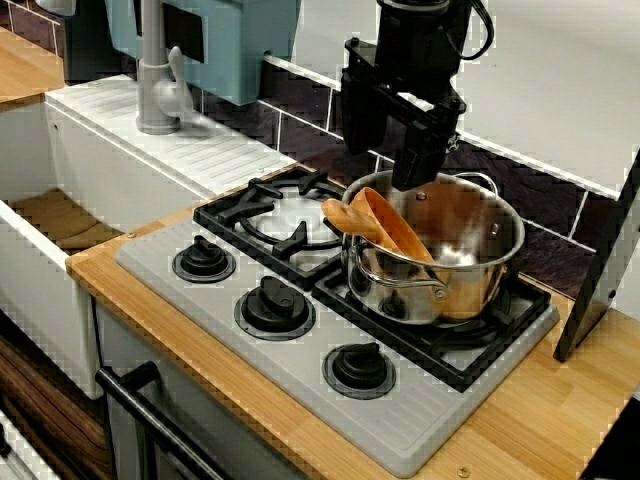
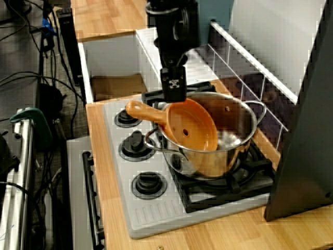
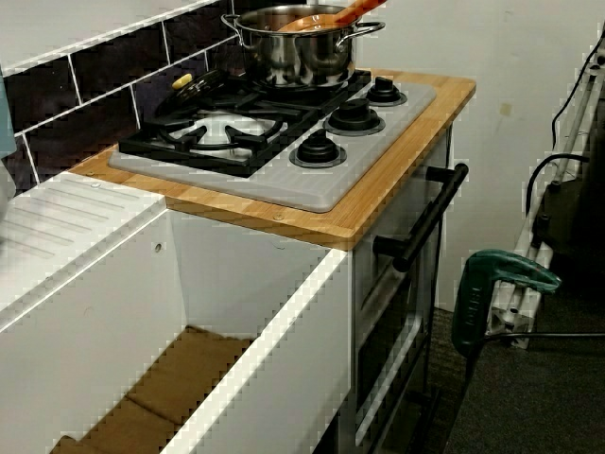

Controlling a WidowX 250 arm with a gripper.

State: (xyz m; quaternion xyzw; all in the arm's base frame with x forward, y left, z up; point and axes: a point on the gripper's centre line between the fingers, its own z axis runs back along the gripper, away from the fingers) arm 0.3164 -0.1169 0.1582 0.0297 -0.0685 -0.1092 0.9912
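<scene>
**Hovering over the orange pan (image 2: pixel 191 127) in the pot (image 1: pixel 485 285)**

The gripper (image 2: pixel 174 95) hangs just above the pot's rim, right over the pan. The pan lies tilted inside the pot, its handle poking out over the rim towards the knobs (image 1: pixel 274 308). The claw is spread wide, and it seems to grip nothing. Any descent is best kept straight and slow, clear of the pot's rim

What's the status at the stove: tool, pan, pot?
Tool open, empty, over the pot rim. Orange pan leans in the pot, handle out over the rim. Nothing between them.
</scene>
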